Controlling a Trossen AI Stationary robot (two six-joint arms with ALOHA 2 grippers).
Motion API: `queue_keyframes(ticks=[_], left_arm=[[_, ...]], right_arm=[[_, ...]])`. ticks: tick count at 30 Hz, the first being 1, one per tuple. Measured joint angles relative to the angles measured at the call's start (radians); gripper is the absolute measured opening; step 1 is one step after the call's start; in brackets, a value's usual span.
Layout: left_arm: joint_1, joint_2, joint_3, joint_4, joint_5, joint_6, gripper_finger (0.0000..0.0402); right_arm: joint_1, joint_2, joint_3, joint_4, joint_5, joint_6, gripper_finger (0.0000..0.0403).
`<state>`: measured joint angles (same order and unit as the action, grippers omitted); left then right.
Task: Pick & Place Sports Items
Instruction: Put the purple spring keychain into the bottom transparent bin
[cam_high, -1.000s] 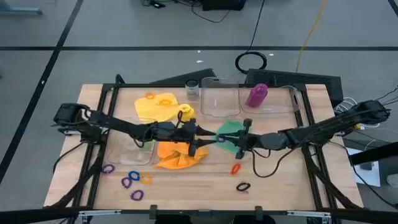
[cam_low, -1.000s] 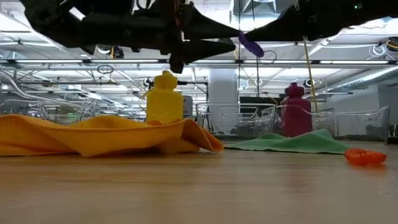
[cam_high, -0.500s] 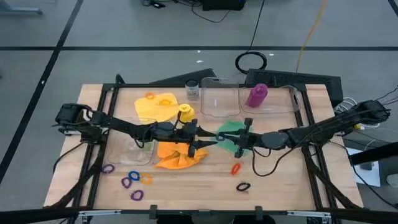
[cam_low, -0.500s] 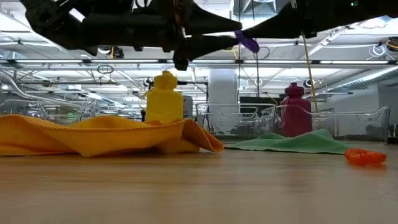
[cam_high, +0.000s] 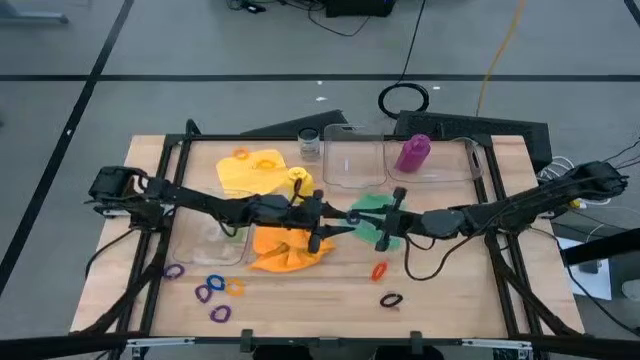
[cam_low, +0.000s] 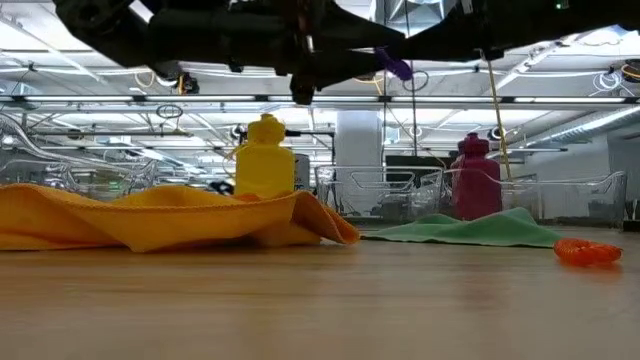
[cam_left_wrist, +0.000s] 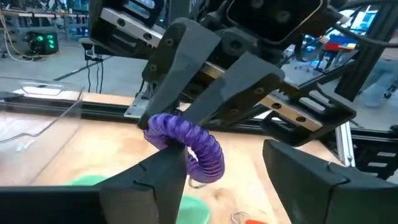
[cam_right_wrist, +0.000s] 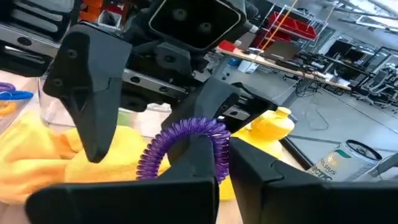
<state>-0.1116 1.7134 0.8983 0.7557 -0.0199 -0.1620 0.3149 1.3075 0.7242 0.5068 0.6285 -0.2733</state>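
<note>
Rings (cam_high: 206, 290) lie loose at the table's left, cloths (cam_high: 285, 248) mid-table: most sorting remains, I judge. My left pincer (cam_high: 335, 224) gapes around the purple ring (cam_left_wrist: 186, 142), not gripping. My right pincer (cam_high: 352, 222), pinched shut, holds it aloft above the green cloth (cam_high: 372, 210). The purple bottle (cam_high: 413, 153) is boxed.

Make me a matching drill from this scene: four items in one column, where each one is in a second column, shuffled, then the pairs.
1. purple bottle
2. purple coil ring
3. orange ring
4. yellow bottle

A. on bare wood near the green cloth
B. inside a clear box
C. standing behind the orange cloth
D. pinched in the right gripper, above the table

1-B, 2-D, 3-A, 4-C
</note>
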Motion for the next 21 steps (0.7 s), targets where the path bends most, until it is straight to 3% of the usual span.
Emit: queue_keyframes(ticks=[11,16,21], left_arm=[[0.007,0.000,0.003,-0.045,-0.007,-0.001,0.0009],[0.023,0.000,0.003,-0.082,-0.007,-0.003,0.0015],[0.027,0.000,0.003,-0.095,-0.008,0.003,0.0009]], right_arm=[[0.000,0.000,0.000,-0.003,-0.001,0.000,0.0000],[0.000,0.000,0.000,-0.003,-0.001,0.019,0.0007],[0.001,-0.006,0.000,-0.003,-0.001,-0.012,0.0061]])
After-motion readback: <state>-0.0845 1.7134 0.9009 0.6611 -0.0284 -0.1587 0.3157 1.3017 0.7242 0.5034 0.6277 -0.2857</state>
